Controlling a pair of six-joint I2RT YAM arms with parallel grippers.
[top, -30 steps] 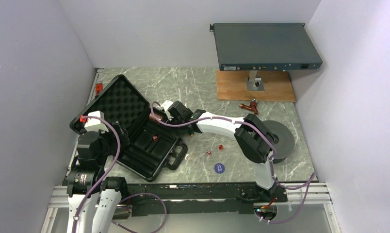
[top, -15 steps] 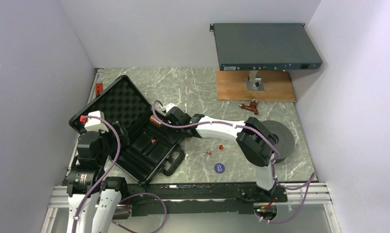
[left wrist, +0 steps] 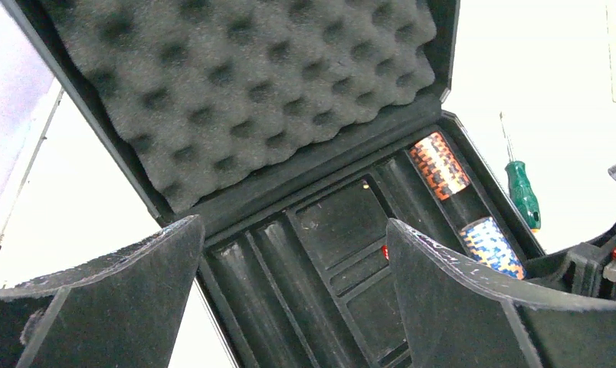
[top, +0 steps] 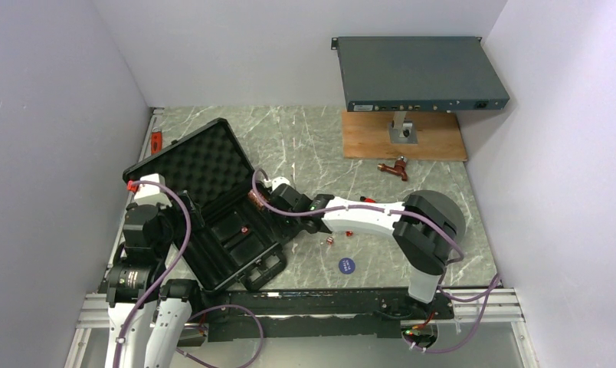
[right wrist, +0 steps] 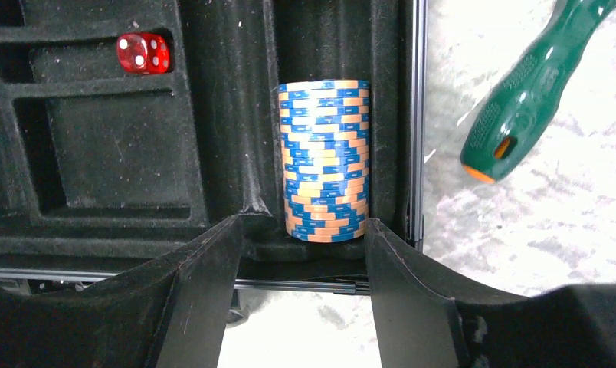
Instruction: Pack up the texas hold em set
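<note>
The black briefcase lies open at the left, foam lid up, tray toward me. Two short chip stacks lie in its right slot: an orange-black one and a blue-orange one. One red die sits in a tray pocket. Two more dice and the blue round button lie on the table. My right gripper is open and empty at the case's right edge, just short of the blue-orange stack. My left gripper is open and empty above the tray.
A green-handled screwdriver lies on the table right beside the case. A large grey disc sits behind my right arm. A grey box on a wooden board and a small reddish part are at the back.
My right gripper has moved toward the near edge along the case's right side. The case has turned and slid nearer. The left arm has hardly moved.
</note>
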